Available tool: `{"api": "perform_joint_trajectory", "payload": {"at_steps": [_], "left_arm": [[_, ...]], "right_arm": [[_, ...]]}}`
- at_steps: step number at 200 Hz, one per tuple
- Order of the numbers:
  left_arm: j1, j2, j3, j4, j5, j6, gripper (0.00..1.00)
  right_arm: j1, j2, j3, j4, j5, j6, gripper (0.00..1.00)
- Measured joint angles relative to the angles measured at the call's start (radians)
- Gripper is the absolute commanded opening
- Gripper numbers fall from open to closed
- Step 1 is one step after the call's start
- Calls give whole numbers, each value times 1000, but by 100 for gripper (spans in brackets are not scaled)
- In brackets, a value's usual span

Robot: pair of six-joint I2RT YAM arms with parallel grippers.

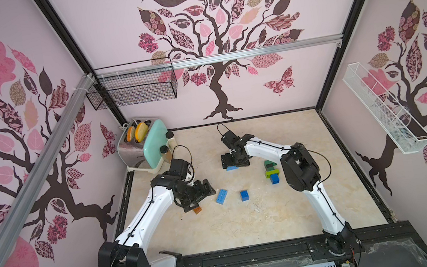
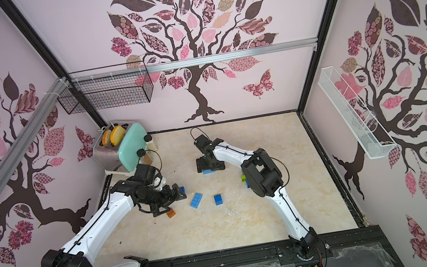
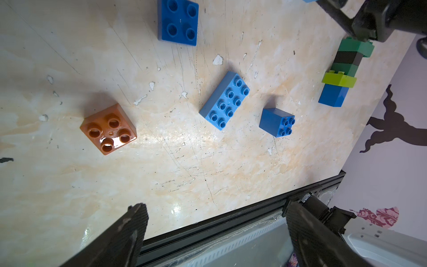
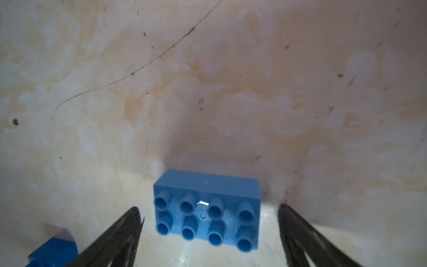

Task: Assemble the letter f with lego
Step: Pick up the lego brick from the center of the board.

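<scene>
Item 1: light blue two-by-four lego brick, studs up, on the marble-look table, just below centre frame in both top views. We find it between the fingers of the right gripper, long axis running finger to finger. The jaws stand wide, a gap at each end, gripping nothing.
Item 2: second light blue two-by-four, further down the frame, studs up, long axis slanting lower left to upper right.
Item 3: blue two-by-two, just right of it, apart.
Item 4: brown two-by-two, studs up, left of item 2, beside the left gripper, which we see spread wide and empty.
Item 5: column, right of item 1, long axis up-frame: blue, lime green, dark green, black, dark green. It lies on its side.
</scene>
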Motion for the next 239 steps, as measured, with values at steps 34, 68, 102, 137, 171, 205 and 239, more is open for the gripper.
{"api": "perform_joint_trajectory", "payload": {"at_steps": [34,68,102,137,171,205,239], "left_arm": [[0,9,0,-16,-16,19,98],[0,10,0,-23,-23,27,98],[0,13,0,-27,-27,34,98],[0,18,-2,-29,-36,37,97],[0,26,-2,-32,-45,37,97],[0,30,-2,-33,-53,37,97],[0,42,-2,-32,-54,37,97]], "right_arm": [[18,1,0,26,34,12,86],[29,3,0,36,79,18,82],[33,29,16,39,113,18,78],[33,48,43,42,136,18,75],[33,67,74,39,150,16,71],[33,68,76,35,159,10,71],[41,68,74,32,169,-1,70]]}}
